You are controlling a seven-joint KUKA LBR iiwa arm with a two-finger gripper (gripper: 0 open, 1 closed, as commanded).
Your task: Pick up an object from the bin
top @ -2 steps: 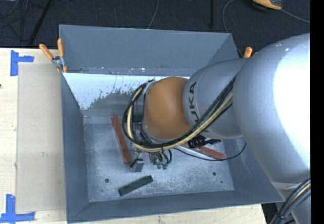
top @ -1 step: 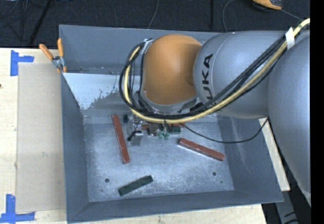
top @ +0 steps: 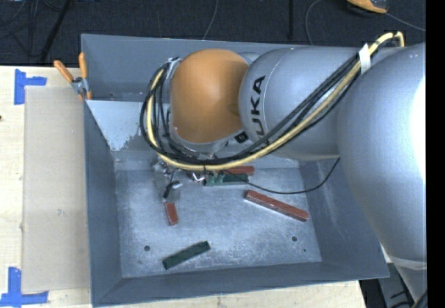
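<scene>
Where the arm (top: 313, 105) lay across the bin (top: 104, 230) from the right, you had its orange wrist cover (top: 205, 94) over the upper left part of the floor. The gripper (top: 169, 185) hung low beneath that cover, close to the grey metal. You could not tell whether the gripper was apart or together, because the cover and the looped cables (top: 149, 119) hid most of it.

The thing nearest to it was a short reddish-brown block (top: 171, 213). It lay flat on the floor just below the gripper in the view, left of the middle of the bin. Whether the two touched, you could not tell.

A long reddish-brown bar (top: 276, 205) lay tilted on the floor to the right, apart from the block. A dark green bar (top: 185, 255) lay near the front wall, well apart from the gripper. At the arm's lower edge, some green and red pieces (top: 233, 174) were partly hidden.
</scene>
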